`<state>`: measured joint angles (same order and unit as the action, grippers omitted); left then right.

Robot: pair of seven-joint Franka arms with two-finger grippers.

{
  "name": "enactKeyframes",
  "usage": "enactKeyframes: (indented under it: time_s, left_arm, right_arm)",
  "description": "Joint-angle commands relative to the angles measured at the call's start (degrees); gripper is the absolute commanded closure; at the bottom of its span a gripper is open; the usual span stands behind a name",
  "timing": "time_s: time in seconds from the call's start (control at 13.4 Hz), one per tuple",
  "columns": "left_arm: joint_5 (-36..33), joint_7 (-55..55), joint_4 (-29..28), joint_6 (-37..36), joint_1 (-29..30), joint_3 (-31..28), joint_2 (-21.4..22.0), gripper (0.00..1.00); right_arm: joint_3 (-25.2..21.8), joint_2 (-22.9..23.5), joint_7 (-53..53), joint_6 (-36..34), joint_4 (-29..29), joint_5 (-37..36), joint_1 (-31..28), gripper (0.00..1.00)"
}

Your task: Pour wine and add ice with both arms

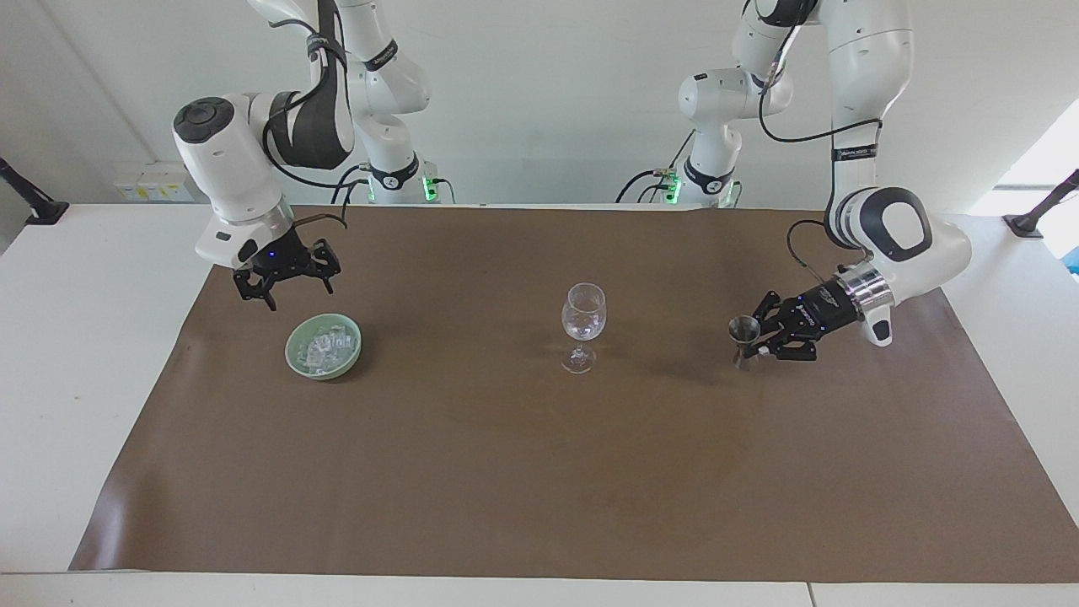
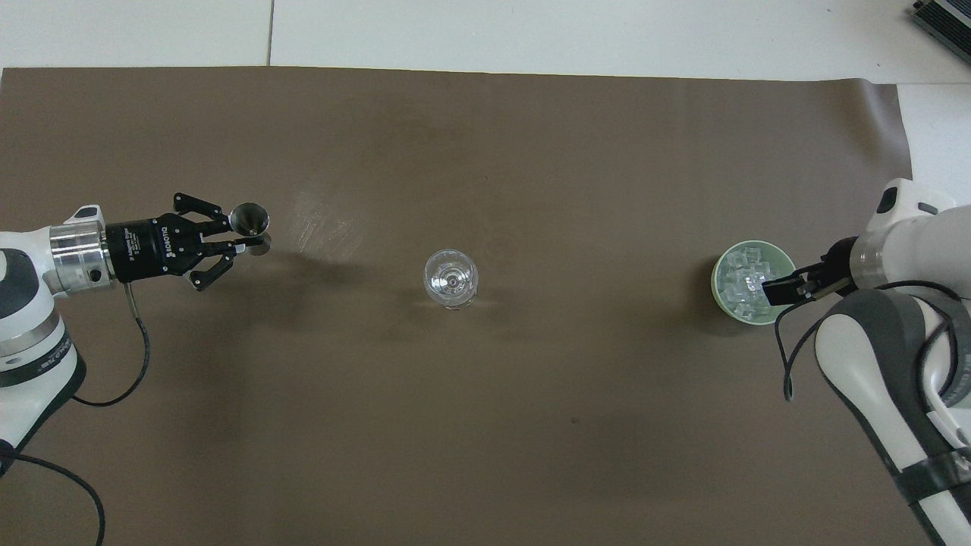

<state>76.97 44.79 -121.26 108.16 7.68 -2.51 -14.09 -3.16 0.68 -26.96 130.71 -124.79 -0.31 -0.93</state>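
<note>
At the left arm's end of the mat, a metal measuring cup point(image 1: 743, 339) is clamped upright at its waist by the left gripper point(image 1: 756, 346) to keep it level, held well above the mat, while the empty, wide-open right gripper point(image 1: 287, 291) is poised above the green bowl point(image 1: 295, 354) of ice point(image 1: 323, 347), with the glass point(image 1: 582, 324) between the two.

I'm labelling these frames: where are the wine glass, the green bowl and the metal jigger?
wine glass point(image 1: 583, 308): facing view, on its bowl.
green bowl point(image 1: 295, 339): facing view, on its rim.
metal jigger point(image 2: 249, 218): overhead view, on its upper cup.
</note>
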Motion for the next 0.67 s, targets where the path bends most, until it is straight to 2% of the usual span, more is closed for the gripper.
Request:
enactKeyframes:
  time_s: [0.0, 0.15, 0.37, 0.45, 0.6]
  left_arm:
    - [1.69, -1.81, -1.52, -1.73, 2.42, 0.40, 0.03, 1.00]
    - [2.30, -1.81, -1.52, -1.99, 3.31, 0.40, -0.58, 1.00]
    - [2.48, -1.81, -1.43, -1.64, 4.45, 0.32, -1.20, 1.00]
    - [2.57, -1.81, -1.43, -1.64, 5.32, 0.32, -1.81, 1.00]
    - [3.27, -1.72, -0.73, -1.55, 5.95, 0.32, -2.69, 1.00]
  right_arm:
    - [0.53, 1.78, -1.51, 3.06, -1.51, 0.48, -0.74, 0.00]
    - [0.44, 2.83, -2.73, 3.94, -1.51, 0.48, -1.01, 0.00]
    - [0.44, 3.98, -3.27, 4.99, -1.60, 0.48, -1.01, 0.27]
    - [0.52, 4.07, -3.10, 5.17, -1.60, 0.48, -0.83, 0.32]
    - [0.53, 5.12, -3.18, 6.22, -1.60, 0.48, -0.92, 0.33]
